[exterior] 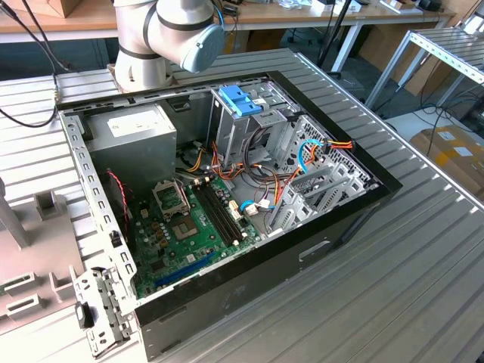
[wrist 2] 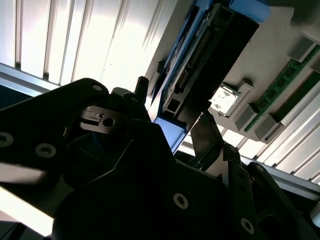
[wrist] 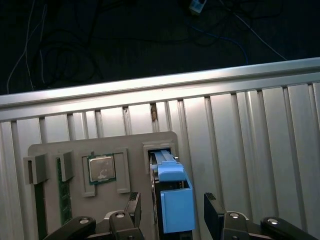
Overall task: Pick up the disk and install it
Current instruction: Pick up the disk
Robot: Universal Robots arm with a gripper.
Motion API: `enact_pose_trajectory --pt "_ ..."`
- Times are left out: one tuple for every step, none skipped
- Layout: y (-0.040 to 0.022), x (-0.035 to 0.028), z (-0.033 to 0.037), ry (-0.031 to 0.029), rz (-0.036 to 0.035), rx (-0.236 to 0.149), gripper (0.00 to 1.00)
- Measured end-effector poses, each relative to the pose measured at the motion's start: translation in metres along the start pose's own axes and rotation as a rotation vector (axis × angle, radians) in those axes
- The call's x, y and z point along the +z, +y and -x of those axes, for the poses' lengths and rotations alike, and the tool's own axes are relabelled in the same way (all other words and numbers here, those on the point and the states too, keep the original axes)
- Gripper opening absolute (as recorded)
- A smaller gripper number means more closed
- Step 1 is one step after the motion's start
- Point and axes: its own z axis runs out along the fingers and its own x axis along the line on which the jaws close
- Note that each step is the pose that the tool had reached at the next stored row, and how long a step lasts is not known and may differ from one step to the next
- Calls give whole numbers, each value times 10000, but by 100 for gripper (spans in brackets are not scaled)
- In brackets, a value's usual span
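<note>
The disk (wrist: 172,200), a dark drive in a light blue carrier frame, stands on edge in a slot of a grey parts holder (wrist: 50,152). My gripper (wrist: 172,212) straddles it: one dark finger (wrist: 133,209) on one side and the other finger (wrist: 214,212) on the opposite side, each with a small gap to the carrier. In the second wrist view the disk (wrist 2: 210,55) runs away from the gripper (wrist 2: 172,107), its connector edge showing. The jaws stand open around it and nothing is lifted.
The holder also carries a processor chip (wrist: 101,168) and memory sticks (wrist: 62,192). In the exterior view an open computer case (exterior: 340,219) lies on the ribbed metal table (exterior: 423,287), with a metal drive cage topped by a blue-latched bracket (exterior: 240,100) and the arm's base (exterior: 162,38) behind it.
</note>
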Motion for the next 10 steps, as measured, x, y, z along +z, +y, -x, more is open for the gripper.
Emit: enact_pose_trajectory --pt "0 3 0 1 1 0 62" --pt "0 4 0 1 1 0 62" --pt "0 5 0 1 1 0 62" --pt "0 7 0 0 0 0 62" --pt "0 8 0 0 0 0 62" --pt "0 11 0 -1 -1 0 62" --pt "-1 13 0 0 0 -14 62" --pt "-1 15 0 2 1 -48 62" --pt "-1 18 0 5 4 -170 62" --pt "0 20 1 9 6 -270 62"
